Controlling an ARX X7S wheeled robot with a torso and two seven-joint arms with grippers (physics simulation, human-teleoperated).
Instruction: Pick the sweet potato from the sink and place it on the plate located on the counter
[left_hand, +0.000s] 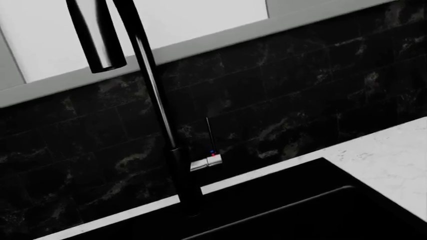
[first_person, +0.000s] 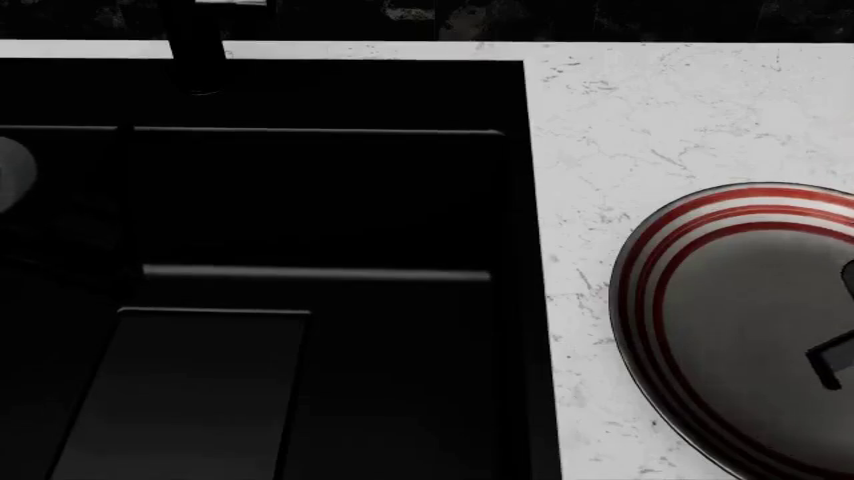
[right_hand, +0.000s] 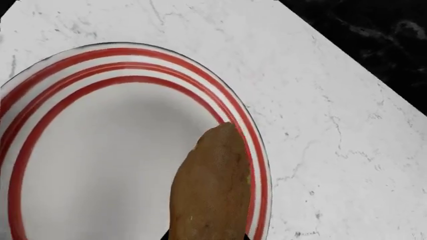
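On my right wrist camera the sweet potato (right_hand: 212, 187) juts out from beneath the lens over the plate (right_hand: 80, 150), its tip reaching the red-striped rim; dark bits flank its base, but I cannot tell how wide that gripper stands or whether it grips. My head camera shows the plate on the counter (first_person: 641, 110) just beside the sink (first_person: 334, 200), with a dark piece of the right arm (first_person: 834, 355) over the plate. The left gripper is out of sight; its camera faces the black faucet (left_hand: 157, 105) behind the sink.
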